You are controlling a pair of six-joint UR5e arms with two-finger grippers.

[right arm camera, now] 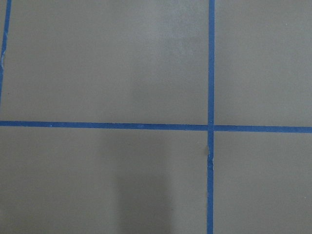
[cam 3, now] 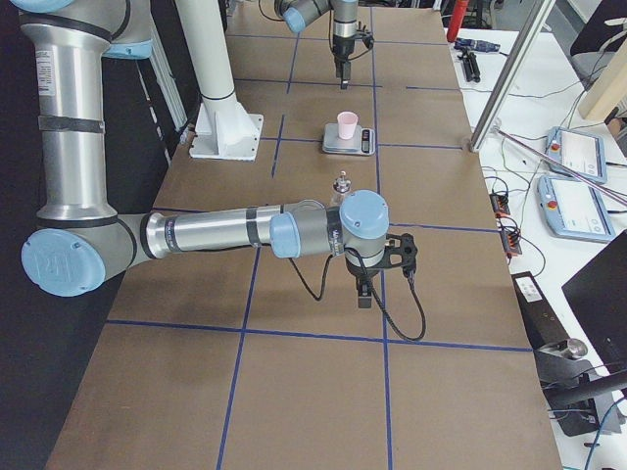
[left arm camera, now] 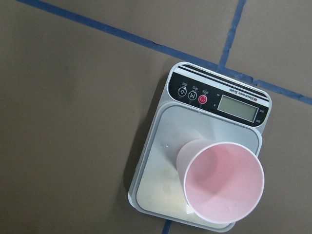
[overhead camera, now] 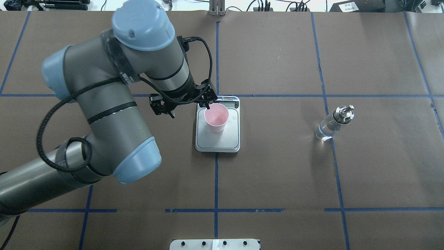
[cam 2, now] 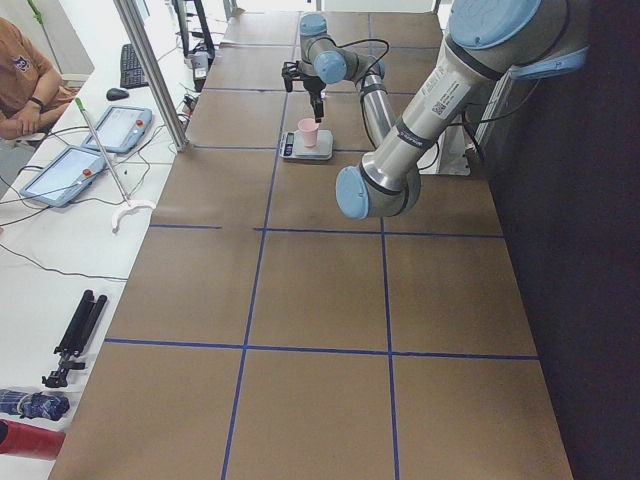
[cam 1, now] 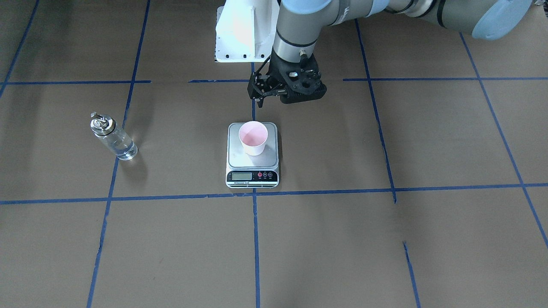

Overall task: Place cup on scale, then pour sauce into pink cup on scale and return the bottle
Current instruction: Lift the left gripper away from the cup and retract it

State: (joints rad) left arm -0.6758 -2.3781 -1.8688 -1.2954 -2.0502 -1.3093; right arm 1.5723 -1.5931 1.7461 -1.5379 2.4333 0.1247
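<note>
Grey tubular left arm (overhead camera: 104,132), pale-blue joint caps (overhead camera: 143,24), black looping cable (overhead camera: 210,60).

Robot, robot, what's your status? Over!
Left gripper open, empty. Right gripper: empty, can't tell if it's open. Cup upright on scale. Bottle standing apart, nothing blocking.

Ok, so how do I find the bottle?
Start at the steel scale in the middle of the blue-taped brown table. Look toward the robot's right: the bottle stands alone there. It is clear glass with a shiny metal spout, unlike the pink cup on the scale.
</note>
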